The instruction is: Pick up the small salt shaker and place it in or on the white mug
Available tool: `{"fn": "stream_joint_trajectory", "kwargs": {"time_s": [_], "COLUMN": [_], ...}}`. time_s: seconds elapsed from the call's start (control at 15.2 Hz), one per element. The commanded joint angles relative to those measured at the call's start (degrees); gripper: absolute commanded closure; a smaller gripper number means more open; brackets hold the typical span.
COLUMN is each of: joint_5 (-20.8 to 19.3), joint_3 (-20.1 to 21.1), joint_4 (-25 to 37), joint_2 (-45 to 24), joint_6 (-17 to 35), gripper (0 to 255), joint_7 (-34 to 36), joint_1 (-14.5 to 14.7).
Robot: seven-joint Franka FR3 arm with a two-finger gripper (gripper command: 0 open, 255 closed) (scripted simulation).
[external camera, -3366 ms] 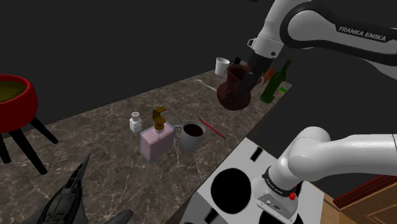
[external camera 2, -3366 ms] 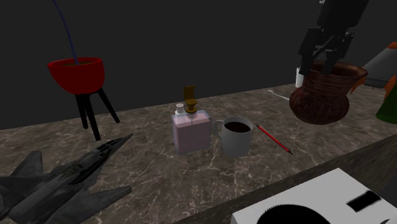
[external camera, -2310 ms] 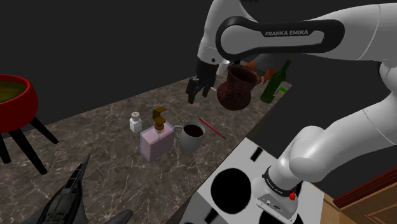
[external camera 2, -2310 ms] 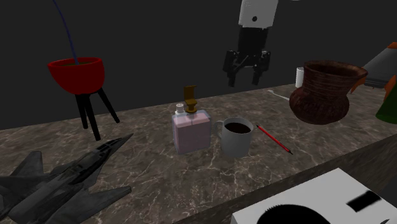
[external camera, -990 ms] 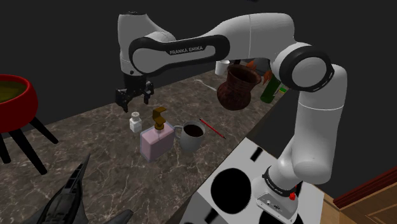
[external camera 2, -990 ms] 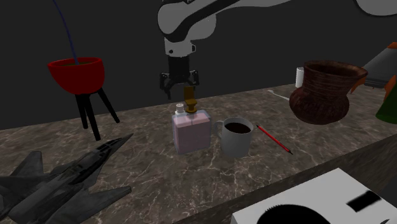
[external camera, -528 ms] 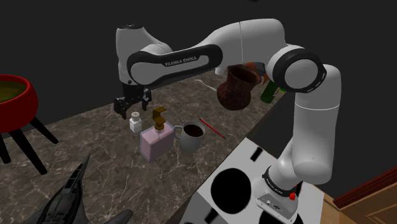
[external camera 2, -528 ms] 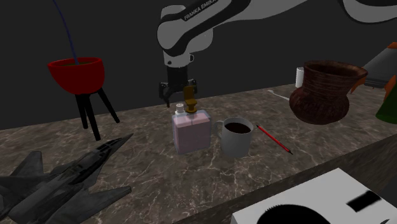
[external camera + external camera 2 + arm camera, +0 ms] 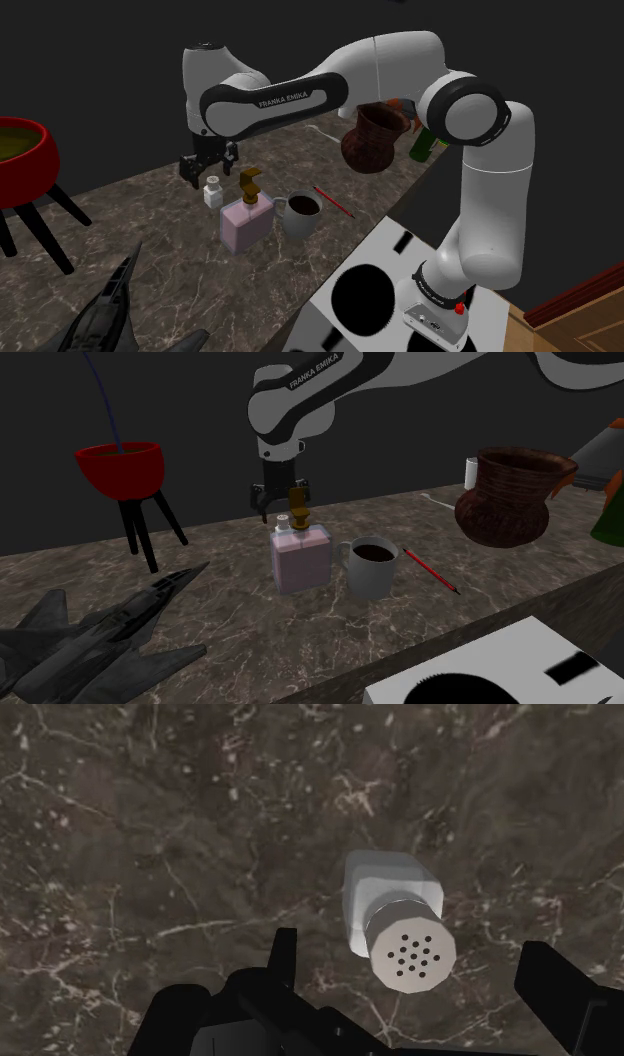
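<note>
Nothing is held yet: the gripper (image 9: 208, 168) hangs open just above the salt shaker (image 9: 396, 914), upright on the desk (image 9: 150, 215) at the shoulder view's left of the pink soap bottle (image 9: 247, 218); lifting and placing remain

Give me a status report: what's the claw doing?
Claw open above the salt shaker, not touching. Shaker upright on counter. Soap bottle close beside.
</note>
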State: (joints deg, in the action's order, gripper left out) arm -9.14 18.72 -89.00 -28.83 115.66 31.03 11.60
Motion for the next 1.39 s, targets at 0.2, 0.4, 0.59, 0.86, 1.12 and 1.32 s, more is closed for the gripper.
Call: {"fn": "stream_joint_trajectory", "kwargs": {"time_s": [0.2,0.4,0.59,0.86,1.12,1.32], "joint_5": [0.00,0.00,0.00,0.39,0.73,0.94], "joint_3": [0.00,0.00,0.00,0.22,0.40,0.51], "joint_4": [0.00,0.01,0.00,1.63,3.53,5.13], "joint_2": [0.00,-0.01,0.00,0.99,1.81,2.30], "joint_6": [0.00,0.00,0.01,-2.57,-5.24,-7.30], "gripper": [255,255,255,255,255,255], "joint_7": [0.00,0.00,0.00,-0.24,-0.45,-0.59], "joint_1": [0.00,0.00,0.00,-0.04,-0.03,0.01]}}
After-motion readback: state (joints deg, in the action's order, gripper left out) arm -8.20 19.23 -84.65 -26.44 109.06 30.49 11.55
